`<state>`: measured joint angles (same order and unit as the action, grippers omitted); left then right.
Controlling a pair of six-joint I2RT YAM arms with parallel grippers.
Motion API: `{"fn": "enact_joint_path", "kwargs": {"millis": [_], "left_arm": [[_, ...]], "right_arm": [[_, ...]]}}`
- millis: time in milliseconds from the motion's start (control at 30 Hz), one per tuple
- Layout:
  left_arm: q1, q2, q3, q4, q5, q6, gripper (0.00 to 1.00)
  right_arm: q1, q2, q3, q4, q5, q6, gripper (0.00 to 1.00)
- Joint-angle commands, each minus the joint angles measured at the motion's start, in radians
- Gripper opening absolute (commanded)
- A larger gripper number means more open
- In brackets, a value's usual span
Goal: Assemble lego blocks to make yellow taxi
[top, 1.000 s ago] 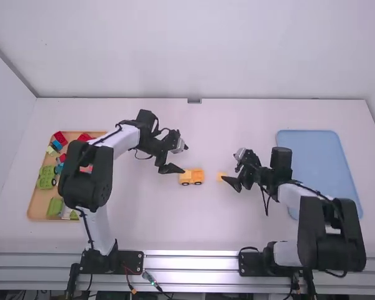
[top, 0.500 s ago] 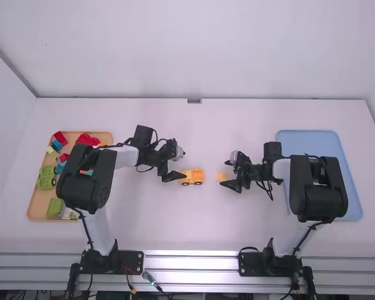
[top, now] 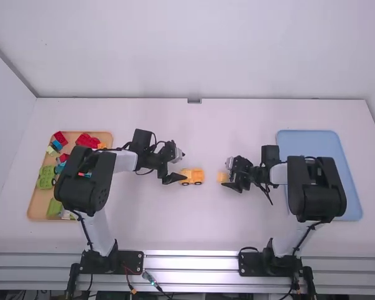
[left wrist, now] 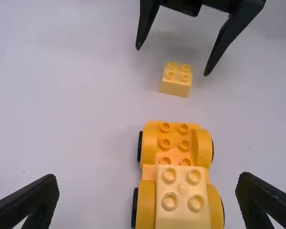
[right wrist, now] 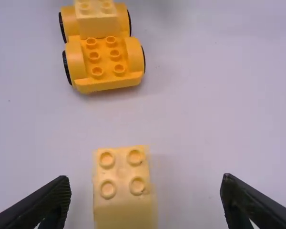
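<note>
My left gripper [top: 175, 177] is at the left end of the yellow wheeled car base [top: 192, 177] on the table. In the left wrist view the open left gripper [left wrist: 148, 200] has its fingers on both sides of the car base [left wrist: 149, 143], which carries a pale yellow block [left wrist: 182, 217] at its near end. My right gripper [top: 230, 182] is beside a small yellow block [top: 222, 177]. In the right wrist view that block [right wrist: 121, 210] stands between the spread fingers of the open right gripper [right wrist: 145, 200], touching neither.
An orange tray [top: 34, 209] with red, green and blue pieces stands at the far left. A blue tray [top: 312, 140] lies at the right, partly under the right arm. Bare white table [top: 206, 231] stretches in front of the car base.
The left gripper has shifted slightly at the car base's left end. The right arm has changed its pose, and its gripper has come in around the small block. The car base stays put.
</note>
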<state>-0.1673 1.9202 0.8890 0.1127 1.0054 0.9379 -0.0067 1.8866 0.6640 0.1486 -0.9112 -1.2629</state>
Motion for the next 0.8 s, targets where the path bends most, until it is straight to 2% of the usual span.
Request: {"fn": "enact_joint_path", "kwargs": {"millis": [0, 300, 400, 433, 567, 767], "left_arm": [[0.0, -0.029, -0.006, 0.002, 0.068, -0.006, 0.99], [-0.002, -0.028, -0.007, -0.007, 0.078, -0.007, 0.99], [-0.001, -0.029, -0.007, -0.01, 0.078, -0.006, 0.99], [-0.002, -0.028, -0.007, -0.01, 0.077, -0.007, 0.99], [-0.002, -0.028, -0.007, -0.01, 0.076, -0.007, 0.99], [-0.002, -0.028, -0.007, -0.027, 0.076, -0.006, 0.99]], "right_arm": [[0.001, 0.012, -0.019, 0.011, -0.035, 0.032, 0.85], [-0.008, 0.156, 0.082, -0.019, -0.091, 0.031, 0.83], [-0.03, 0.169, 0.103, -0.097, -0.134, -0.073, 0.79], [-0.033, 0.169, 0.105, -0.123, -0.149, -0.114, 0.77], [-0.032, 0.169, 0.109, -0.147, -0.141, -0.14, 0.54], [0.0, 0.169, 0.109, -0.136, -0.135, -0.14, 0.44]]}}
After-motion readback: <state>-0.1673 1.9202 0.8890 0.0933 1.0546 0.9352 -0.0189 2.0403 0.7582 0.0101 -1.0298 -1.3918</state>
